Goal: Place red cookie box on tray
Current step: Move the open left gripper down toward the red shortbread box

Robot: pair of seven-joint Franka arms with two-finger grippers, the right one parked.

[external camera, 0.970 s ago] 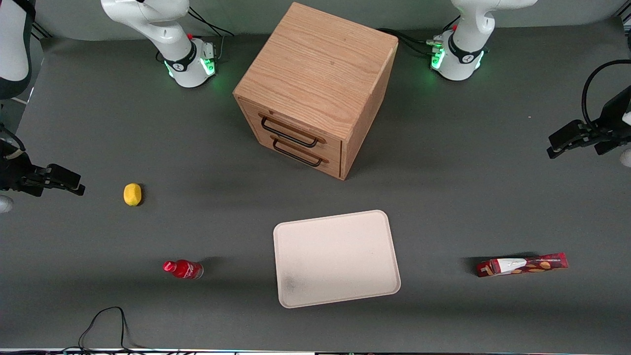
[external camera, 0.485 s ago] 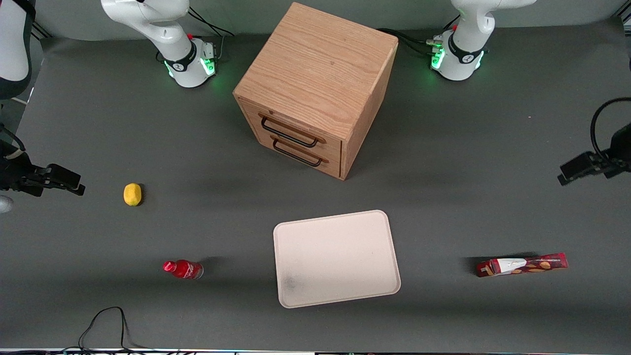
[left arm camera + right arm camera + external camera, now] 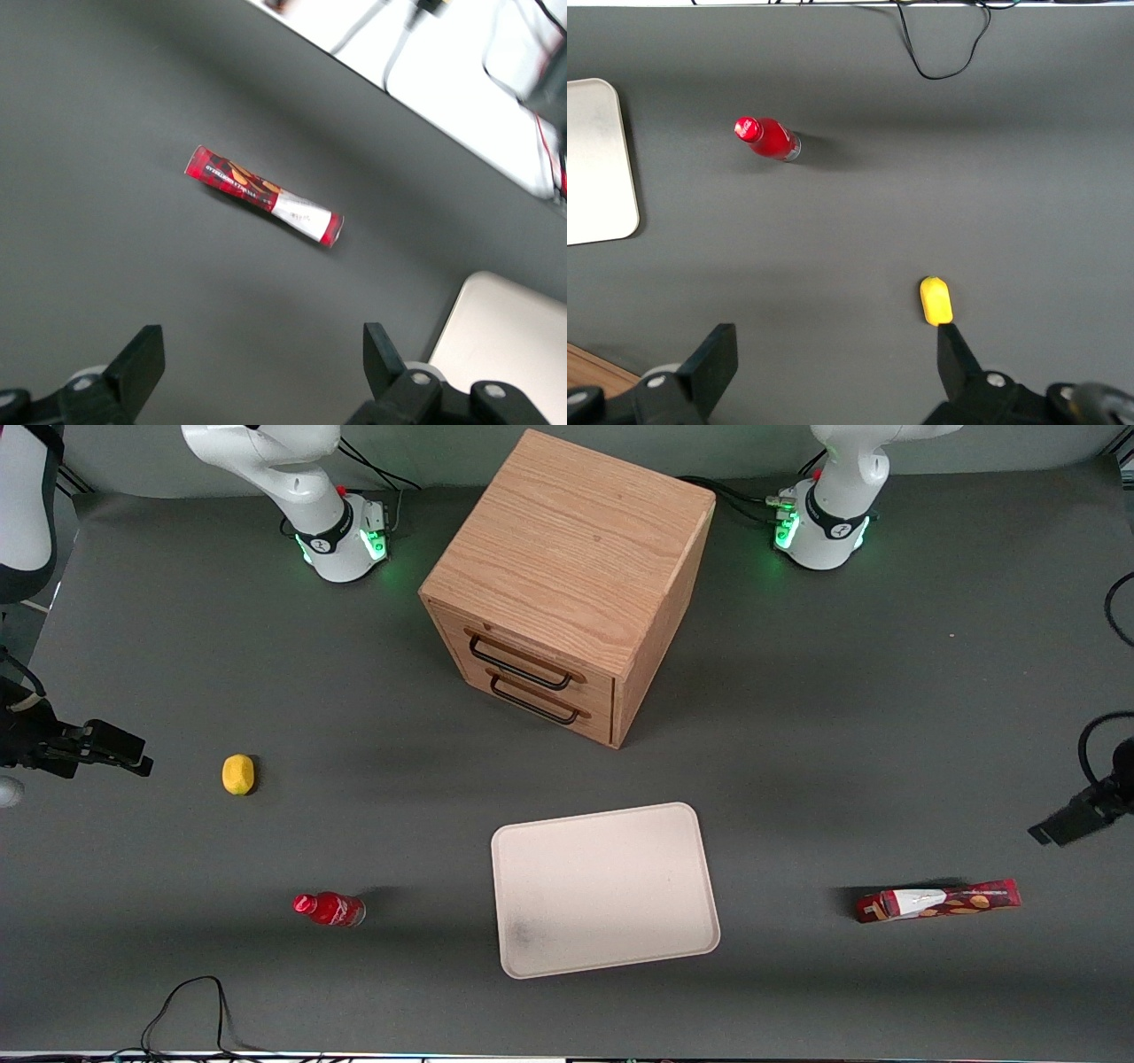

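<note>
Grey table (image 3: 797,717): gripper (image 3: 257,376) open above red cookie box (image 3: 937,901).

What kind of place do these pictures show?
Probably a robot test bench in a laboratory, not a home. Two arm bases are bolted to a table with a grey cover, and props lie spread out: tray, red cookie box, wooden drawer cabinet. The left gripper hangs open above the box.
</note>
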